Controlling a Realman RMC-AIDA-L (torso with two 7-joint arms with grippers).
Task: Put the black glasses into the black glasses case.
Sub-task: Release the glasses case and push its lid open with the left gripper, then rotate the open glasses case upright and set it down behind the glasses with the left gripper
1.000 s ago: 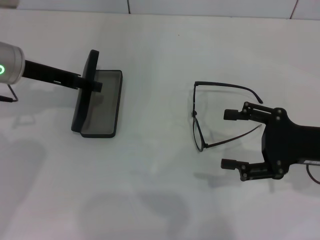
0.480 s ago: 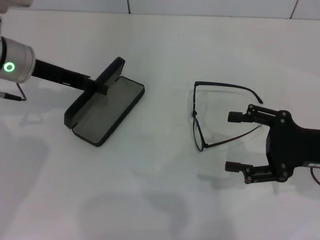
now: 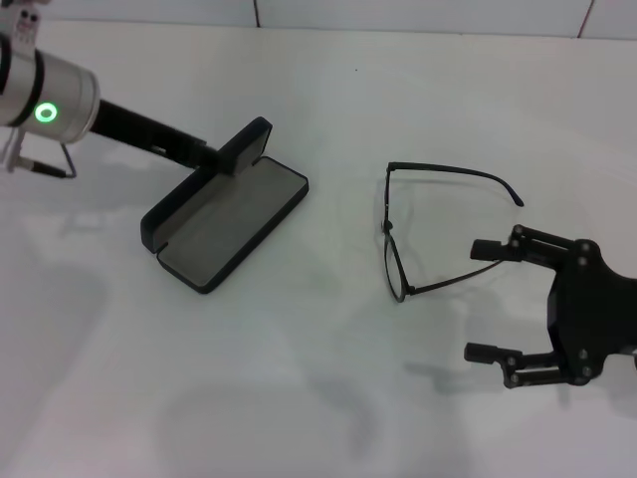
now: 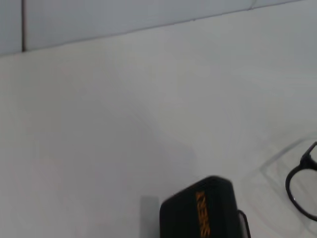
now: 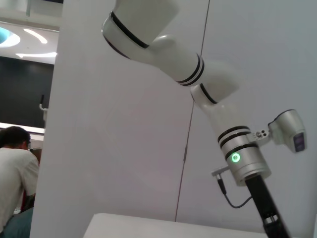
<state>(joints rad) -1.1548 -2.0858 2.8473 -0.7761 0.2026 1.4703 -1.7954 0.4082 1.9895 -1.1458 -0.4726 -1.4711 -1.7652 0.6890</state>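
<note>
The black glasses case (image 3: pixel 227 221) lies open on the white table at the centre left, grey lining up, lid (image 3: pixel 245 146) raised. My left gripper (image 3: pixel 213 157) is closing on the lid from the left. The lid's corner with its orange logo shows in the left wrist view (image 4: pixel 202 214). The black glasses (image 3: pixel 386 229) lie unfolded on the table to the right of the case, temple arms pointing right; one lens rim shows in the left wrist view (image 4: pixel 301 192). My right gripper (image 3: pixel 476 299) is open and empty, just right of the glasses, its upper finger near the lower temple arm.
The white table (image 3: pixel 318 398) stretches all round the case and glasses. A tiled wall edge (image 3: pixel 418 20) runs along the back. The right wrist view shows my left arm (image 5: pixel 237 148) against a wall and a person at the left edge.
My left gripper has swung the case to the right and turned it, its fingers now closing on the lid. My right gripper has drawn back to the right and down, away from the glasses, which have not moved.
</note>
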